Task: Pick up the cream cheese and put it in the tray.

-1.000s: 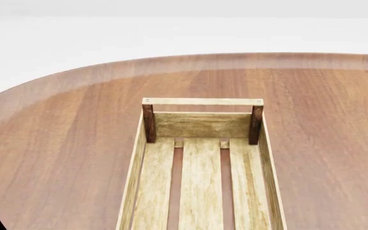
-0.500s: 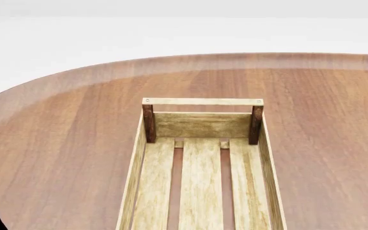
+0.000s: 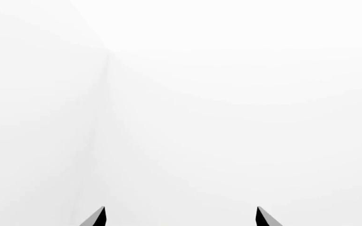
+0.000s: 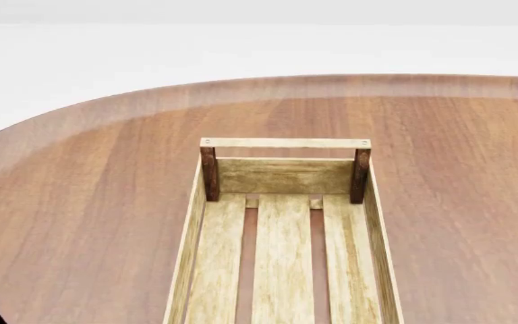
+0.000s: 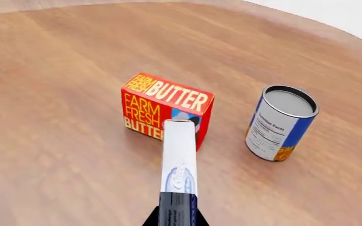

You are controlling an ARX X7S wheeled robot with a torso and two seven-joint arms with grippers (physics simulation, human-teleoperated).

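The cream cheese (image 5: 179, 155) is a thin white box with blue print, seen edge-on in the right wrist view. My right gripper (image 5: 176, 217) is shut on its near end and holds it in the air over the table. The tray (image 4: 285, 143), a light-wood crate with dark corner posts, stands in the middle of the head view with nothing on its slats. Neither gripper shows in the head view. My left gripper (image 3: 181, 217) is open, its two dark fingertips (image 3: 99, 218) wide apart against blank white, with nothing between them.
Below the held box a red-orange butter box (image 5: 162, 101) stands on the brown wooden table (image 5: 55, 70), with a blue-and-orange can (image 5: 282, 125) upright beside it. The table's rounded far edge (image 4: 268, 79) runs behind the tray.
The dark piece of arm at the head view's lower left corner has slid only slightly toward the left edge. The tray has not moved.
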